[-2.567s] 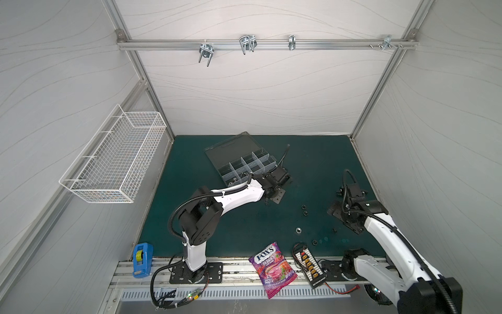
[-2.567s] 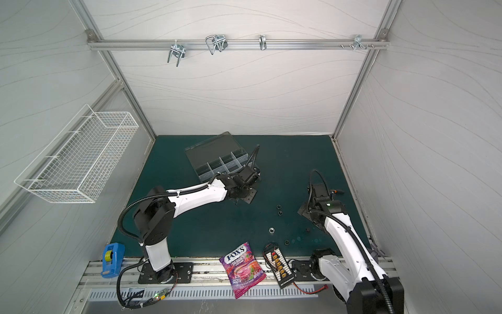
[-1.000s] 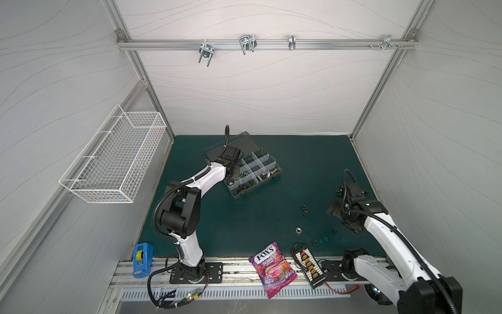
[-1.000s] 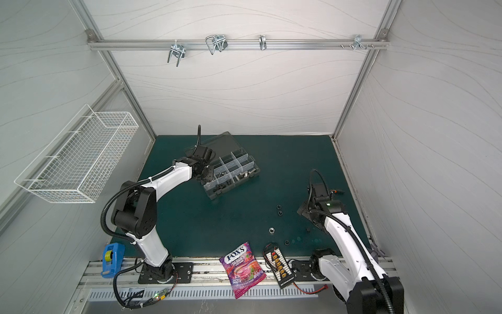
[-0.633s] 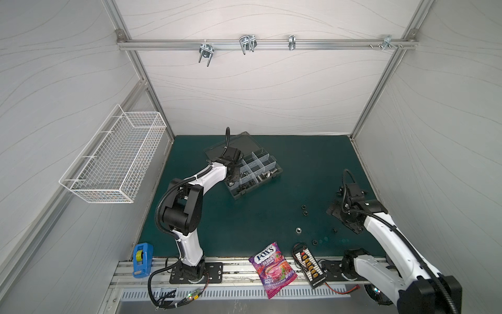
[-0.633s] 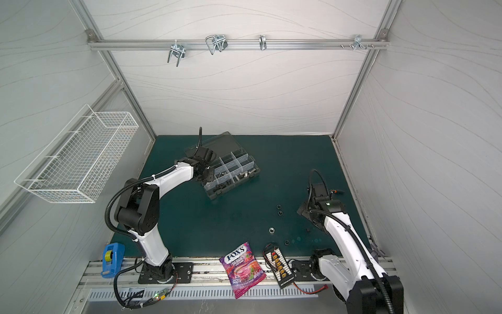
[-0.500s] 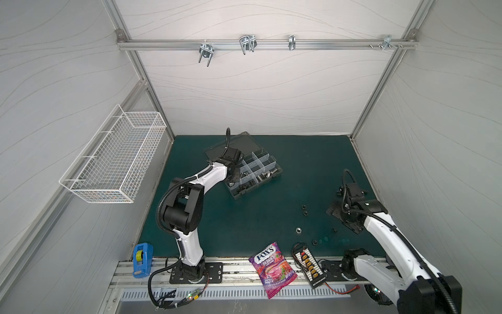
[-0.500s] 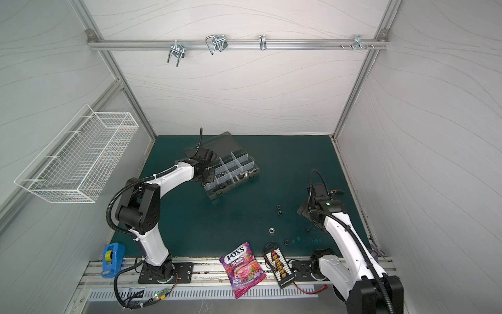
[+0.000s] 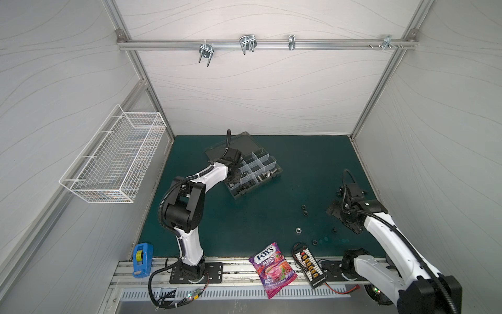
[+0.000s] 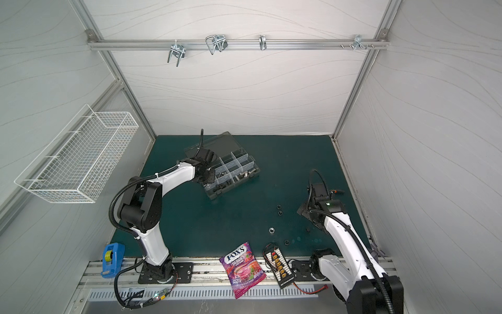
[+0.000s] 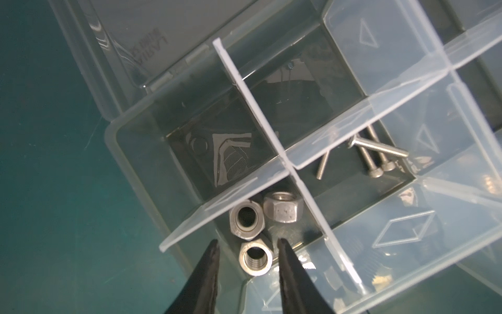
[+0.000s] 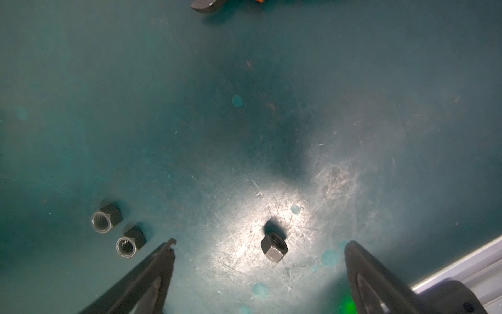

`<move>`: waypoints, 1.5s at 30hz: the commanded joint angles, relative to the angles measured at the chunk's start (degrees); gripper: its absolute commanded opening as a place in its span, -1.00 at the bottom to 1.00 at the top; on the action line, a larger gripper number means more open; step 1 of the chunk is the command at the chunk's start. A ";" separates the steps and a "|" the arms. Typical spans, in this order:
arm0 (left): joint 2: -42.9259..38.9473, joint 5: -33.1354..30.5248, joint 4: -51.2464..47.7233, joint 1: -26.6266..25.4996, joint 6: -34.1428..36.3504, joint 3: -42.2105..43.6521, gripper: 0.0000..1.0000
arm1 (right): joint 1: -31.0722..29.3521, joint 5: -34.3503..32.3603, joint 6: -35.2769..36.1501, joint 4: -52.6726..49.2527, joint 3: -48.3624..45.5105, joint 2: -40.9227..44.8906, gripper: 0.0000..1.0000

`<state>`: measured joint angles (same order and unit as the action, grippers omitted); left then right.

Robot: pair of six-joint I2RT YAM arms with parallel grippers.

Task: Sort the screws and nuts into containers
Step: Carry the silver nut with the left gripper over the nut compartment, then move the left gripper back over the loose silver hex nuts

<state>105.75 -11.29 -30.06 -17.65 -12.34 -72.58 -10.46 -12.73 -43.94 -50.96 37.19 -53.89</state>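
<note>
Beneath left jaws, silver nut [image 11: 255, 258], hidden in top views.

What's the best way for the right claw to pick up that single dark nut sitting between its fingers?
Pinch the nut across two opposite flat sides, coming down from above. Its six flat faces give the right gripper parallel surfaces to press on, and its open fingers stand either side of it.

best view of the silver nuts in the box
Left wrist view: three silver nuts close up in one compartment. Both top views show the organizer box too small to tell them; the right wrist view misses it.
</note>
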 commanded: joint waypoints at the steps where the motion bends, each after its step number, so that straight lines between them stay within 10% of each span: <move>1: 0.58 0.26 0.12 0.33 -0.32 -2.83 -0.24 | 0.31 0.25 -0.22 -0.45 1.03 0.01 0.98; 13: -4.08 0.83 -1.62 0.23 -1.56 -3.72 0.08 | 0.28 0.25 -0.01 -0.20 1.51 -0.60 0.98; 24: -10.88 3.08 -0.83 -3.66 -4.46 -0.67 0.98 | 0.26 0.77 -0.03 0.51 1.43 -1.37 0.98; 45: -12.16 2.94 7.34 -33.30 -6.03 7.11 0.99 | 0.26 1.61 -0.11 1.32 0.35 -1.08 0.98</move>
<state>93.01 -7.90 -25.80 -48.45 -17.28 -64.58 -10.46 -11.49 -43.92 -49.56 37.34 -55.05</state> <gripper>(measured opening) 0.993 0.990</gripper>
